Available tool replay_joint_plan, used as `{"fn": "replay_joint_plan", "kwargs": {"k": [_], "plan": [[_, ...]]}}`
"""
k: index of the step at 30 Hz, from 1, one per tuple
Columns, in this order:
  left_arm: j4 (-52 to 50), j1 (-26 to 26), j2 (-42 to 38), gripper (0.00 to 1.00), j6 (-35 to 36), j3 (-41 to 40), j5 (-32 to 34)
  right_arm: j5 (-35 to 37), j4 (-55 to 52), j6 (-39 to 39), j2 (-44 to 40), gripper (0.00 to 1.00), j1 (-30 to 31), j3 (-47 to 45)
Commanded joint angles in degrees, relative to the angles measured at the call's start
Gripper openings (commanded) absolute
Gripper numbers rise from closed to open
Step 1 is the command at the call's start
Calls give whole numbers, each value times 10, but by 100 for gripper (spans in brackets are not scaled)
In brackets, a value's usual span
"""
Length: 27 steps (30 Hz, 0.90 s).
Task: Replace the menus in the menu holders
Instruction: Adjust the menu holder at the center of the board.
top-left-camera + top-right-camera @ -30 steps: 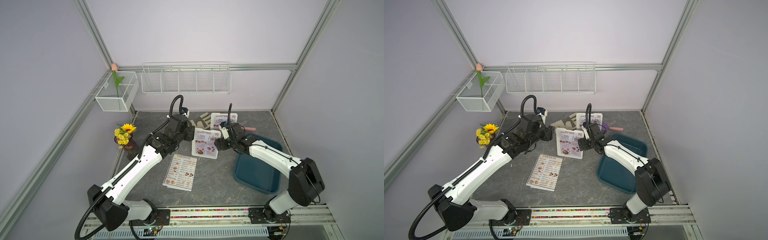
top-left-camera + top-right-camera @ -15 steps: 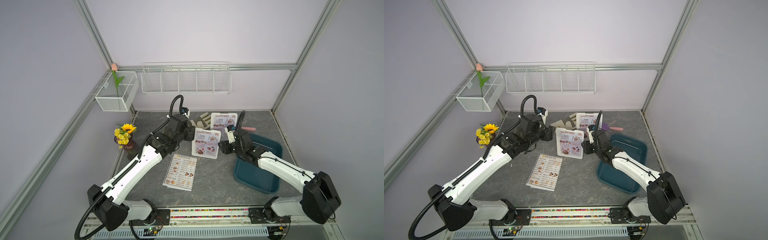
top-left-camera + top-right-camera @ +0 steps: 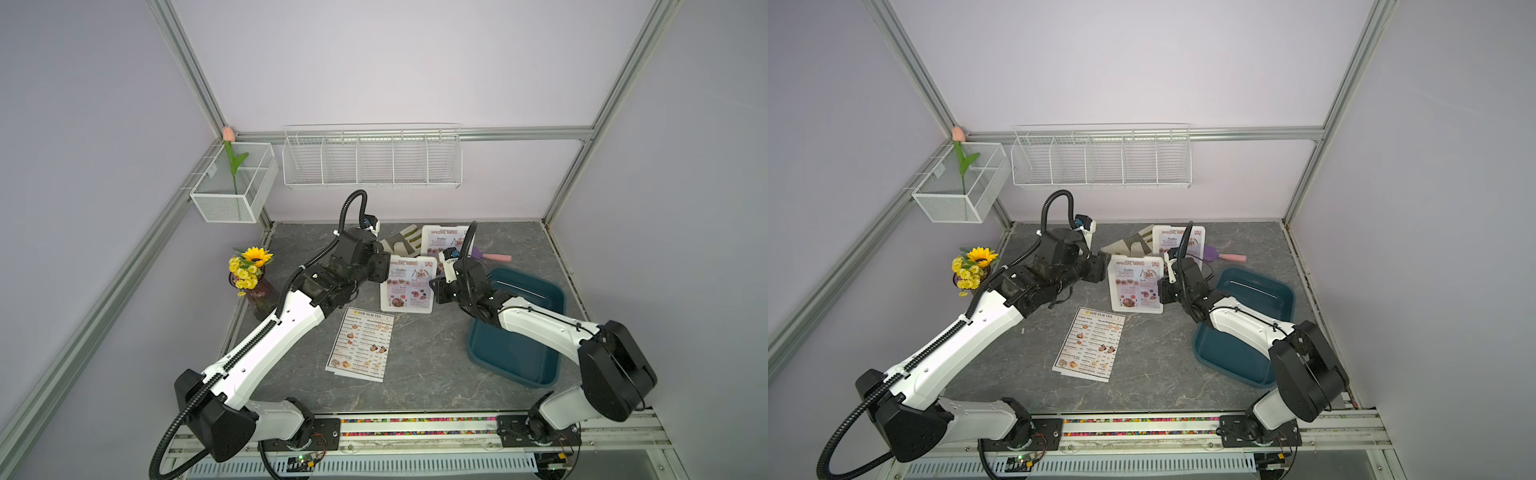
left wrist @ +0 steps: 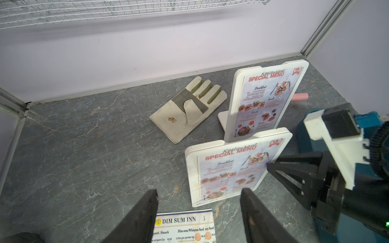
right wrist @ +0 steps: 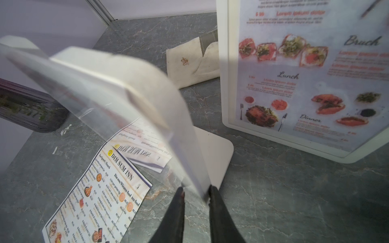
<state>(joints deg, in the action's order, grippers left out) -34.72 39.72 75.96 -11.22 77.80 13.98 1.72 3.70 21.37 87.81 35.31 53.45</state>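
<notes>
Two white menu holders stand upright, the near one [image 3: 405, 310] and the far one [image 3: 424, 241], each with a red SPECIAL MENU sheet [image 4: 229, 168] inside. A DIM SUM INN menu [image 3: 361, 343] lies flat on the table in front of them. My right gripper [image 5: 195, 192] is shut on the near holder's side edge [image 5: 117, 88], with one finger on each face. My left gripper [image 4: 199, 197] hangs open just left of that holder, holding nothing. The flat menu's heading [image 4: 179, 220] shows between its fingers.
A striped work glove [image 3: 399, 243] lies behind the holders. A dark teal tray [image 3: 519, 328] sits under my right arm, with a purple and pink spatula [image 3: 490, 255] beyond it. A sunflower vase [image 3: 253, 278] stands at the left edge. Wire baskets [image 3: 372, 160] hang on the back wall.
My right gripper closed from wide open onto the near holder's right edge, and its arm shifted a little over the tray. The left arm stayed still.
</notes>
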Motion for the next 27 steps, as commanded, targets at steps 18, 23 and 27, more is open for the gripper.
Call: {"fn": "replay_joint_plan", "kwargs": {"k": [18, 23, 27], "plan": [[-68, -9, -5, 67, -27, -14, 62, -45, 9, -29, 89, 23, 22, 88], [-81, -10, -25, 71, -68, -89, 72, -41, 1, -35, 83, 25, 23, 80], [-40, -11, -7, 70, -91, -146, 51, -44, 1, -39, 86, 25, 22, 78]]}}
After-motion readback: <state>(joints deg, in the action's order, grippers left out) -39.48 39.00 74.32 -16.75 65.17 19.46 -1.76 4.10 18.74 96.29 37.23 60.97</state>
